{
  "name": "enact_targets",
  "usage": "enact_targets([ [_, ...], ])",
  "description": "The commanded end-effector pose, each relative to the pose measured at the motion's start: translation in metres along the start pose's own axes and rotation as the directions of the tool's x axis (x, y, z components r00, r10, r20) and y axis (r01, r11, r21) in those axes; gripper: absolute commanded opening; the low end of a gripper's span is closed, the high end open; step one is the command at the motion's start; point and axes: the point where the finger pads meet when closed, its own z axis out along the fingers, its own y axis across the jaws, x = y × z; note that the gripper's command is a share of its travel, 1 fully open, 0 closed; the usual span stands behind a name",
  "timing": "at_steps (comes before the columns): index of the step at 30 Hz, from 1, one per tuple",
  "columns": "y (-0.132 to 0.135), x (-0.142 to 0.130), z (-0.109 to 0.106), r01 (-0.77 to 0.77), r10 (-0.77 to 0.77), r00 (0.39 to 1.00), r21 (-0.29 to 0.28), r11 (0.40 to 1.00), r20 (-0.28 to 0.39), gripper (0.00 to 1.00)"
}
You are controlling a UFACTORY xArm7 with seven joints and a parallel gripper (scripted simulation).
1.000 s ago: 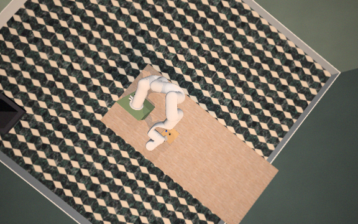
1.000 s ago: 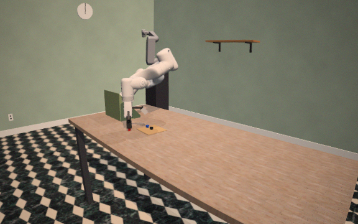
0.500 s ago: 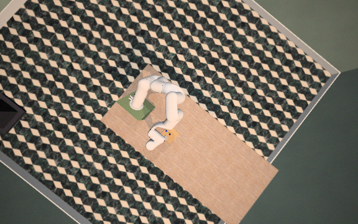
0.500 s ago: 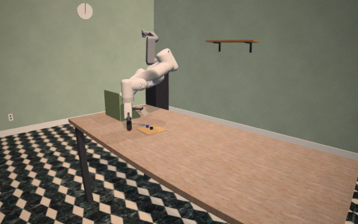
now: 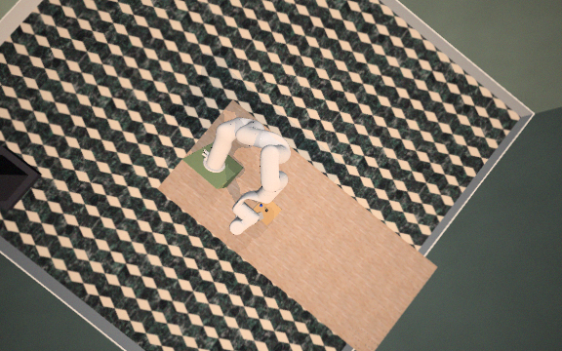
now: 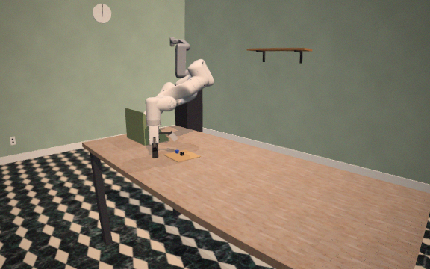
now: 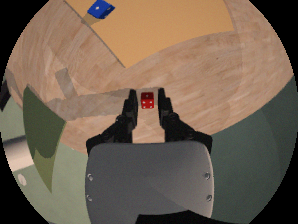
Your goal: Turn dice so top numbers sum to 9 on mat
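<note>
A patterned tile floor (image 5: 115,97) (image 6: 51,209) surrounds the long wooden table (image 5: 335,234) (image 6: 293,194) (image 7: 200,75). By the orange square mat's edge (image 5: 273,211) (image 6: 189,158) (image 7: 165,35), the black gripper (image 6: 155,155) (image 7: 147,96) is held partly open, nothing gripped. The blue die (image 5: 260,205) (image 6: 177,152) (image 7: 100,9) and black die (image 5: 266,210) (image 6: 181,154) are seated on the mat; the red die (image 7: 147,100) is seen off it, between the parted fingers.

The table (image 5: 330,234) (image 6: 275,187) (image 7: 200,75) looks like pale, fine-grained wood with a matt finish. At twelve o'clock in the wrist view, the orange mat (image 5: 273,214) (image 6: 185,158) (image 7: 170,30) looks smooth and matt.
</note>
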Motion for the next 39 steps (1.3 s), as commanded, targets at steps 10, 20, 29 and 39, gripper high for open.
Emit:
enact_targets([
  [10, 0.0014, -0.0007, -0.0013, 0.000, 0.000, 1.000, -0.005, 1.000, 0.001, 0.31],
  [20, 0.0014, -0.0007, -0.0013, 0.000, 0.000, 1.000, -0.005, 1.000, 0.001, 0.31],
  [29, 0.0014, -0.0007, -0.0013, 0.000, 0.000, 1.000, -0.005, 1.000, 0.001, 0.31],
  [39, 0.0014, -0.0007, -0.0013, 0.000, 0.000, 1.000, -0.005, 1.000, 0.001, 0.11],
])
